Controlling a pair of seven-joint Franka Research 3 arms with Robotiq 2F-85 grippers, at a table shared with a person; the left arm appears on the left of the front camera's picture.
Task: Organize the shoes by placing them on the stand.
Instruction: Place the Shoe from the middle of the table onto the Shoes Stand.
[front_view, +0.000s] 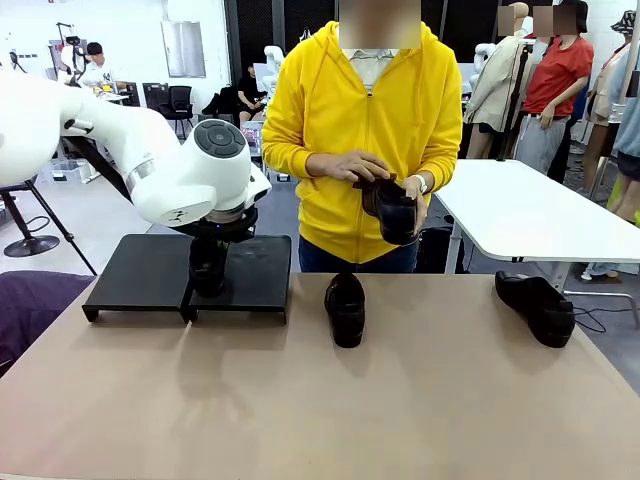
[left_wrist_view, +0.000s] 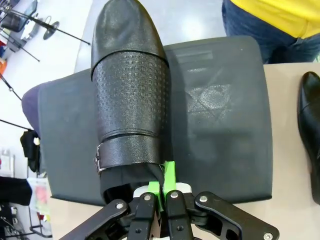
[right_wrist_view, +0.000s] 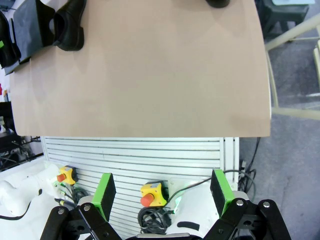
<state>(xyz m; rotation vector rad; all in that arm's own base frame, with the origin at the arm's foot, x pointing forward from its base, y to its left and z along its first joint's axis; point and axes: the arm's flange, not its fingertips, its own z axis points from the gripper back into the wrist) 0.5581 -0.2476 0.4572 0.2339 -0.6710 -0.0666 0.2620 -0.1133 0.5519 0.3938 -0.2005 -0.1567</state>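
Pressed together on the heel rim of a shoe: the left claw, one green pad on either side of the leather. Shoe held in that pinch over the stand, toe pointing to the far side, by the join of the two sections, at the left edge of the right one. Shoe touching the deck or just clear of it: impossible to tell. Across the vamp an embossed grid of tiny squares, then a smooth rounded toe. Near the opening, a strap with a small metal buckle.

On the stand's matte deck, just beside the held shoe, a faint scuffed mark shaped like a six-pointed star.

Stand at the far left of the tan worktop, its two sections side by side and touching.

Middle shoe flat on the worktop, just right of the stand. Right shoe well apart from it, near the far right corner, lying at an angle. Fourth shoe off the worktop, in the hands of a person in a yellow hoodie at the far side, behind the middle shoe.

Spread wide and gripping nothing: the right claw, back past the worktop's near edge, over a white slatted panel and two yellow boxes with red buttons.
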